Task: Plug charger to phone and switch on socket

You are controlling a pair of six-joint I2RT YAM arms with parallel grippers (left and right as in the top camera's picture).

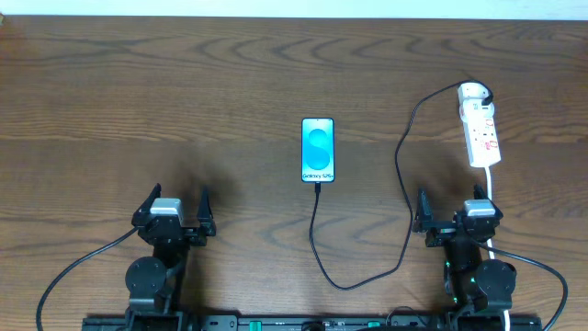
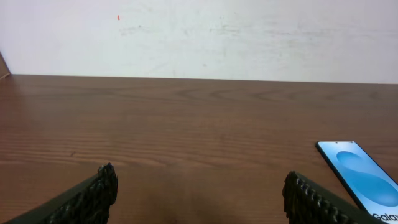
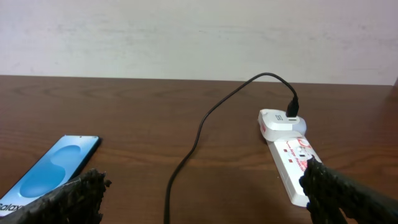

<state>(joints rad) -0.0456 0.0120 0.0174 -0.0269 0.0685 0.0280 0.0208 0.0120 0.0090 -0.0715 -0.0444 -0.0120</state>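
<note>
The dark wooden table (image 1: 110,92) carries everything, seen from overhead. At 8 o'clock from its middle the left gripper (image 1: 177,200) hangs with its jaws spread wide and nothing between them; at 4 o'clock the right gripper (image 1: 450,210) stands equally wide and empty. The white power strip (image 1: 483,138) lies at 2 o'clock, just beyond the right gripper, its thick white cord (image 1: 491,184) running back past that arm. It looks rigid but light, likely to slide under a push, so a press on a switch should come straight down. The phone (image 1: 318,150) lies flat at the centre, blue screen up, well apart from both grippers. It is slim, smooth and probably slippery, best steadied by its long edges. The charger cable (image 1: 401,175) is thin and limp: it loops from the phone's 6 o'clock edge toward the near side, then climbs to the white adapter (image 1: 471,91) seated at the strip's far end. Its plug tip (image 1: 317,188) touches the phone's bottom edge; whether it is fully seated I cannot tell. The stiff tip is the place to pinch. The red switch marks (image 3: 298,149) are too small to read as on or off.
</note>
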